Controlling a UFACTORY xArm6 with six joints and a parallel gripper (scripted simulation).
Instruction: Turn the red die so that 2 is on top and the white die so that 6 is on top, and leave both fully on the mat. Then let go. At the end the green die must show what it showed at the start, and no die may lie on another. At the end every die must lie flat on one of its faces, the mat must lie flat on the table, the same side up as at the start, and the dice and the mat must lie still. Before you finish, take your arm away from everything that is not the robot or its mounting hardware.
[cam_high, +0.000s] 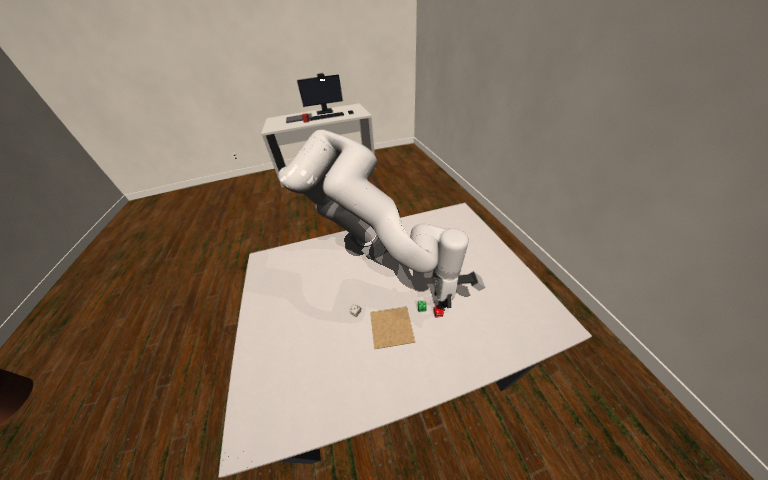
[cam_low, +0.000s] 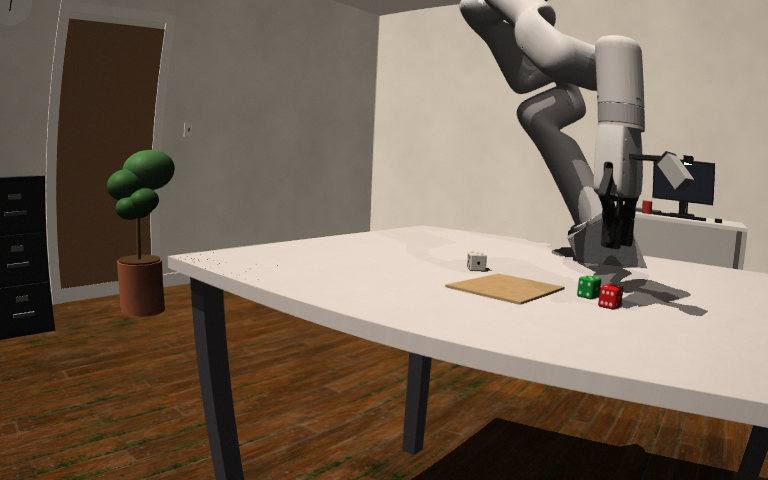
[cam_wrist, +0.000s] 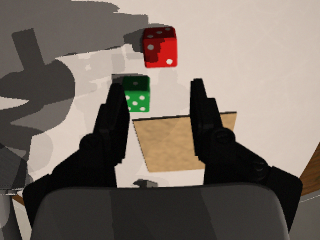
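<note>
The red die (cam_high: 438, 312) (cam_low: 610, 297) (cam_wrist: 161, 54) lies flat on the table, off the mat; its lit top looks like 2 in the wrist view, and a side shows 6. The green die (cam_high: 421, 306) (cam_low: 589, 287) (cam_wrist: 139, 100) lies between it and the mat, apparently with 5 on top. The white die (cam_high: 355, 310) (cam_low: 476, 262) lies beyond the mat's other side; a side shows 1, its top number is unclear. The tan mat (cam_high: 392, 328) (cam_low: 504, 287) (cam_wrist: 165, 145) lies flat, bare. My gripper (cam_high: 442, 306) (cam_low: 618, 243) (cam_wrist: 158, 97) is about half open, empty, above the red and green dice.
The white table (cam_high: 317, 384) (cam_low: 396, 283) (cam_wrist: 270, 60) carries the arm's base at its back. The red and green dice lie close together with a small gap. The arm's shadow falls near both. A desk with a monitor (cam_high: 320, 89) (cam_low: 699, 183) stands behind the table.
</note>
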